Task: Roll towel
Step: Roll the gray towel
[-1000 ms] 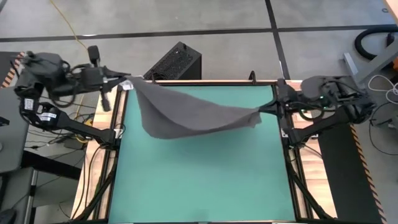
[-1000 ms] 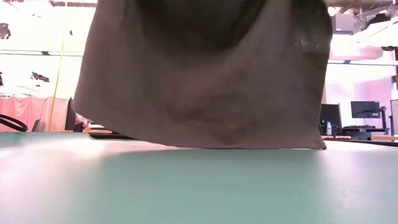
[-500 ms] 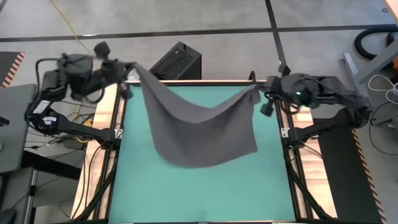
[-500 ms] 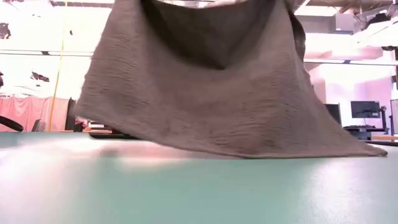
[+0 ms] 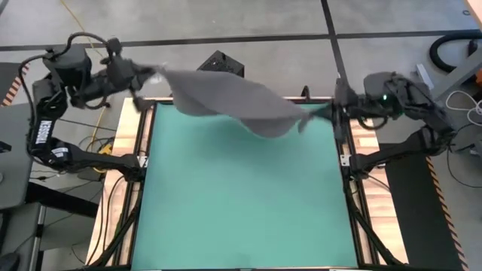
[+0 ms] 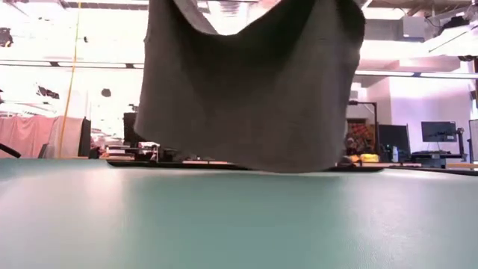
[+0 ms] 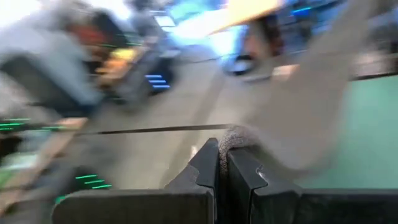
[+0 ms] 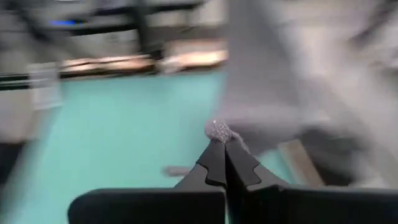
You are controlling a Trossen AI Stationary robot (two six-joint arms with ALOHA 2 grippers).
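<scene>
The left gripper (image 7: 222,163) is pinching one corner of the towel (image 5: 226,98) between closed fingers, a nub of grey cloth bunching just above its fingertips. The right gripper (image 8: 224,163) is likewise clenched on the opposite corner, a small tuft poking out past its tips. In the high view the left gripper (image 5: 143,75) is holding its corner beyond the far left corner of the green mat (image 5: 241,196), while the right gripper (image 5: 331,113) is sitting at the far right edge.

Half a second ago the cloth was hanging in a deep sag over the far half of the mat, its lower edge trailing on the surface. Now it is billowing up and away toward the far edge, and the low view is showing the towel (image 6: 250,82) hanging with its bottom hem apparently clear of the mat (image 6: 239,224).

This looks like a flick to shake the cloth open. The towel is not yet lying flat, so rolling has not begun; the next need is probably laying it out smooth on the mat.
</scene>
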